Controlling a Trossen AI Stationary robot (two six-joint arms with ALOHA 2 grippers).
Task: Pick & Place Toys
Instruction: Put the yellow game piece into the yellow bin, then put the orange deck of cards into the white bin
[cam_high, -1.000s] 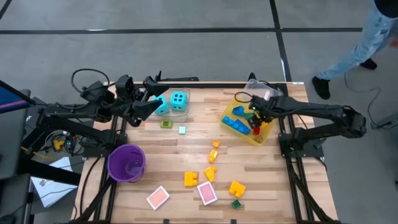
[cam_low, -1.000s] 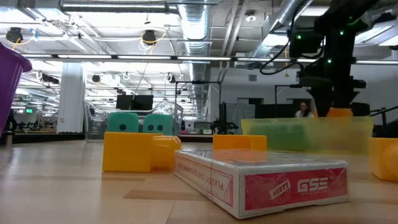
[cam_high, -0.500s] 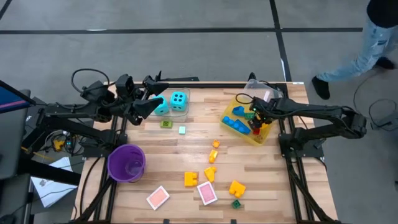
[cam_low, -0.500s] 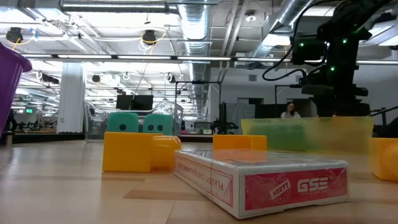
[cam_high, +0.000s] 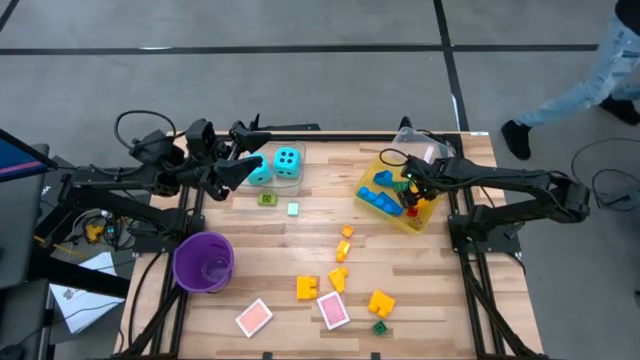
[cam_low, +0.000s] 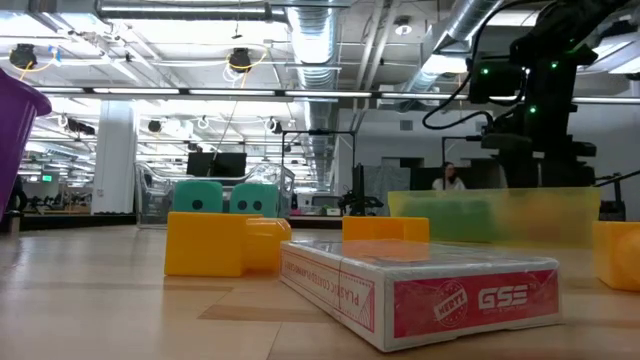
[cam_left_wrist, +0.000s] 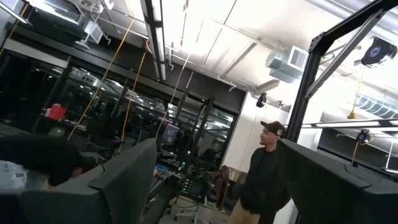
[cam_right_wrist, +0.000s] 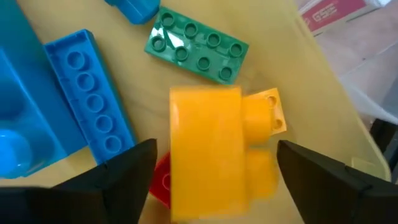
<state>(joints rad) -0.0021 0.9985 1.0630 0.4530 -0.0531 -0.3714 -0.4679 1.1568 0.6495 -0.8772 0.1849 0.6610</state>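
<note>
The table (cam_high: 310, 230) carries two groups: toys already sorted and toys not yet moved. At its far right corner the bin (cam_high: 432, 212) holds blue, green and red bricks, so it reads as the drop spot. The cup (cam_high: 204, 262) sits by the left edge, unused. Two dice (cam_high: 275, 165) rest at the far edge, just beside the left end effector (cam_high: 240, 168), which waits there spread wide and empty. Two cards (cam_high: 333, 310) lie near the front edge; the nearer one in the low view reads "GSE" and "PLASTIC COATED PLAYING". Loose yellow and orange bricks (cam_high: 340, 275) trail across the middle toward the front, probably next to go. The right end effector (cam_right_wrist: 214, 168) hangs inside the bin, its fingers parted on either side of a yellow brick (cam_right_wrist: 214, 155); likely just released, though contact cannot be ruled out.
</note>
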